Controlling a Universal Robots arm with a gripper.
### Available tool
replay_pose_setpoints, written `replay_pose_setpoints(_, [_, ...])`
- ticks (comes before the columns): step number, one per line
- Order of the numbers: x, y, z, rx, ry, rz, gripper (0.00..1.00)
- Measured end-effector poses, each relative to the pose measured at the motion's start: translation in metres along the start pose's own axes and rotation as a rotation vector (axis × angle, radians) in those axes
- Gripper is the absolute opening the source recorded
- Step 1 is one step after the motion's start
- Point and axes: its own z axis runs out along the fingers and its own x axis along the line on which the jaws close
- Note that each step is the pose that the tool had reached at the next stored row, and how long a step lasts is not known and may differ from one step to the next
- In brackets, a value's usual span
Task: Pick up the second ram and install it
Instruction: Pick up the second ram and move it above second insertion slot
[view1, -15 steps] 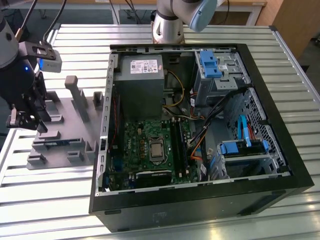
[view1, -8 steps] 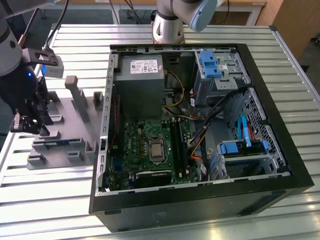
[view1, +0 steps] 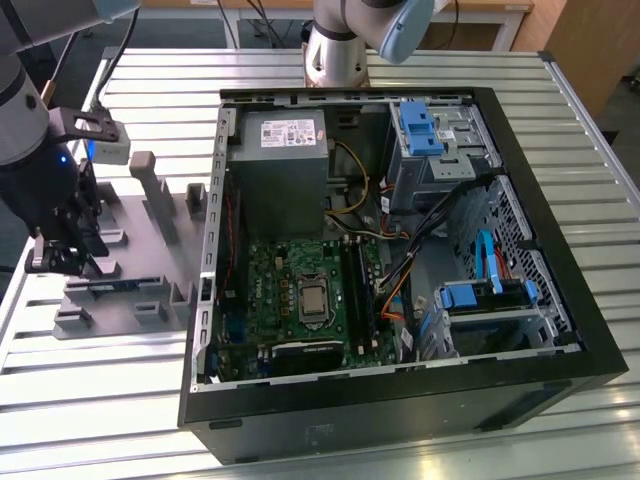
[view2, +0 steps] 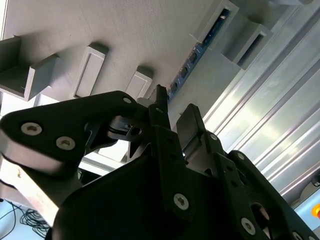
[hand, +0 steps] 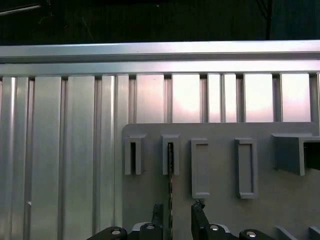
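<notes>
Hand open, fingers either side of 2nd ram, no clamp. Ram stands on edge in grey fixture tray, table, exterior view's left.

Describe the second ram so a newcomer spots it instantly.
On the exterior view's left, beside the open computer case, sits a grey fixture tray. The second ram stands on edge between two of its slotted posts: a thin dark board, unlike the empty grey posts alongside.

Gripper astride second ram, grey fixture tray
</notes>
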Motion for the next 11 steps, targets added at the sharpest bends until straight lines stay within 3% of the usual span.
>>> replay_pose_setpoints(11, [0.0,-0.0001,0.0021,0.0004,-0.0003,0.0,0.36])
